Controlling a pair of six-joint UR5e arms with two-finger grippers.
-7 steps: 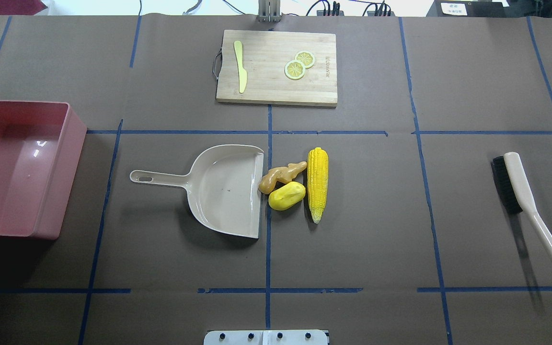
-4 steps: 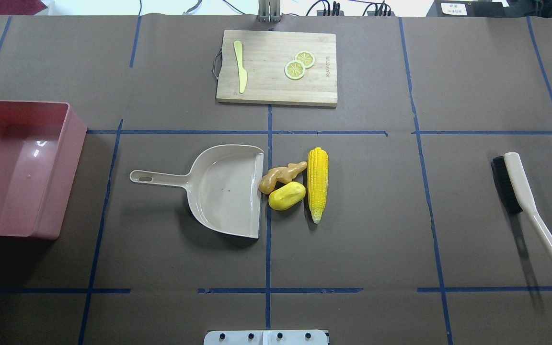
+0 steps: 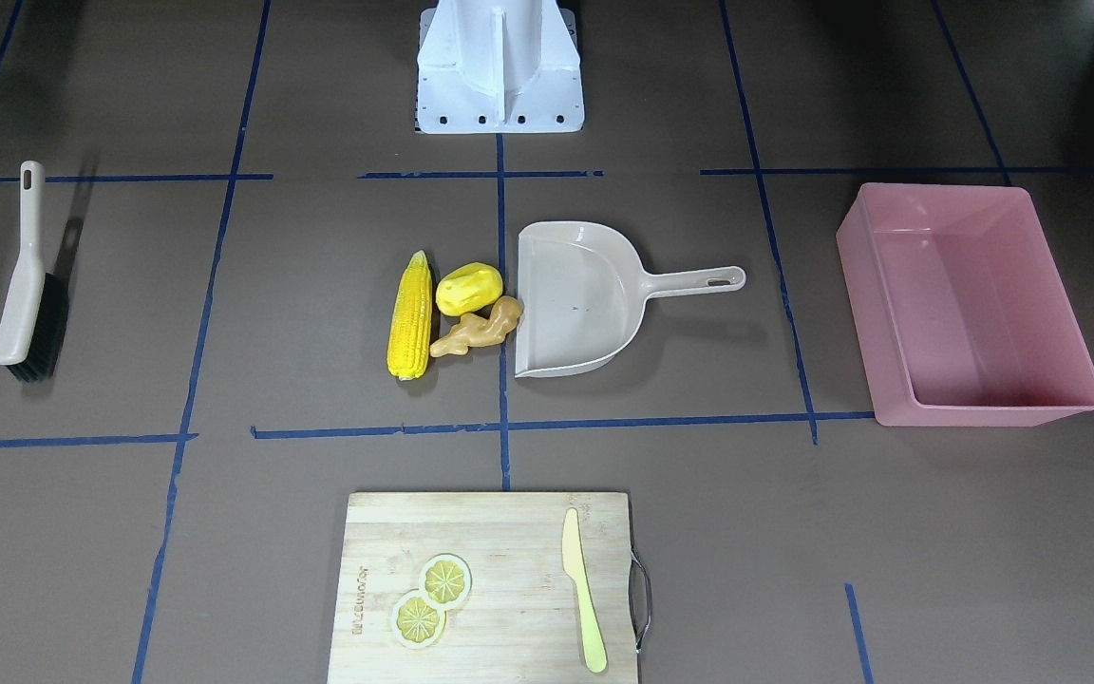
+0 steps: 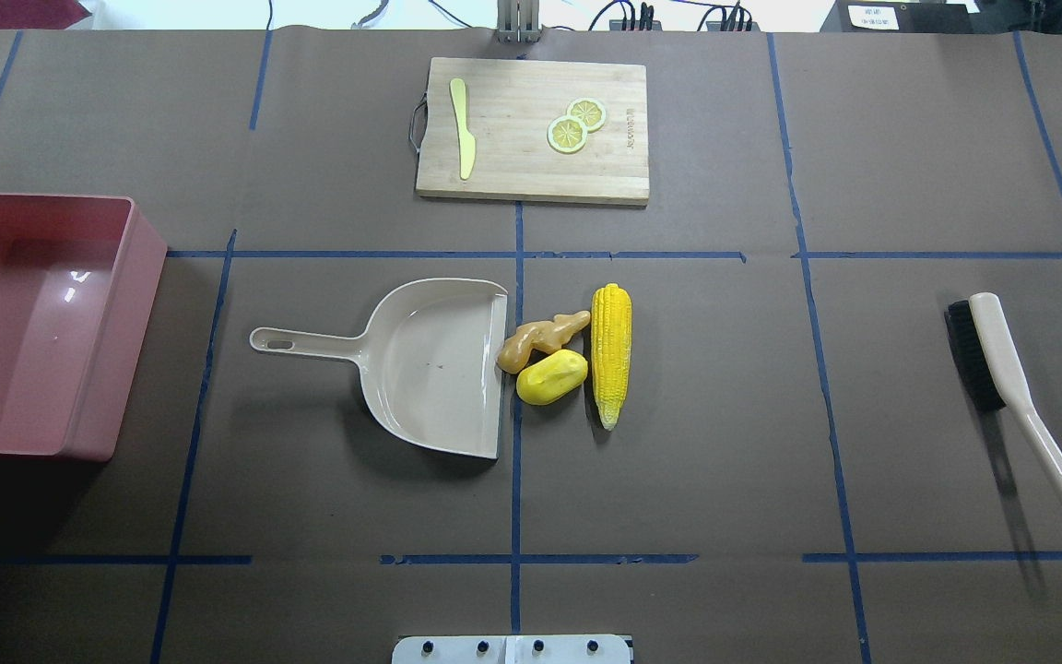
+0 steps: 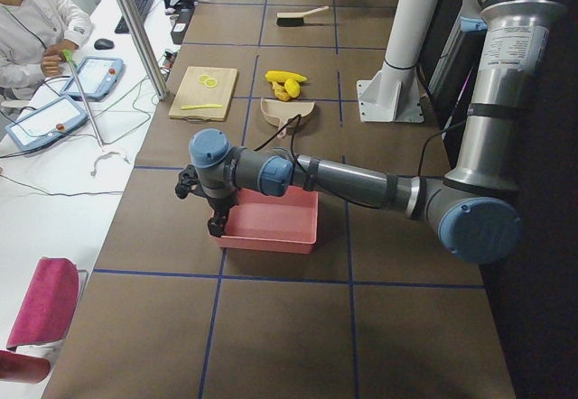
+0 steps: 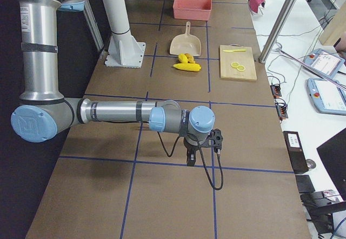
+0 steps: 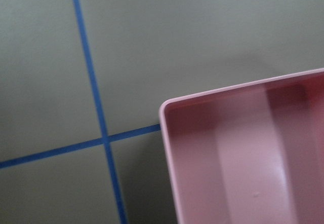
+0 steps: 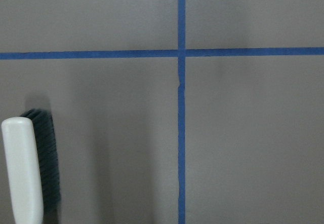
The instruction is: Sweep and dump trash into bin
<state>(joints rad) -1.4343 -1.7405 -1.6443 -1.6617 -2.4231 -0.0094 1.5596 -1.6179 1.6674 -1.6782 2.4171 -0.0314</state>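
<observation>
Brown paper tabletop [image 4: 725, 415] w/ blue tape grid; nothing is held.

Trash sits mid-tabletop in one clump, not in the bin: corn cob [image 4: 611, 355] lies lengthwise; potato [image 4: 551, 377] is against its side; ginger root [image 4: 540, 339] is just behind the potato, one end touching the dustpan [image 4: 430, 369] lip, other end at the corn. Dustpan lies flat, mouth toward the clump, handle pointing to the tabletop's left edge.

Bin [image 4: 121, 341] is at the left edge, upright, well apart from the dustpan. Brush [image 4: 1001, 369] lies on its side near the right edge, bristles facing the middle. Cutting board [image 4: 531, 175] is at the far edge, centre, w/ knife [image 4: 463, 129] and two lemon slices [image 4: 575, 126] on it.

Left gripper [image 5: 217, 223] hangs fingers-down by the bin's outer corner on the operators' side; left wrist view shows that corner. Right gripper [image 6: 191, 158] hangs above bare tabletop toward the right end; right wrist view catches the brush head at lower left. Both show only from the side cams, jaws wide open.

Person sits at a side desk beyond the far edge.
</observation>
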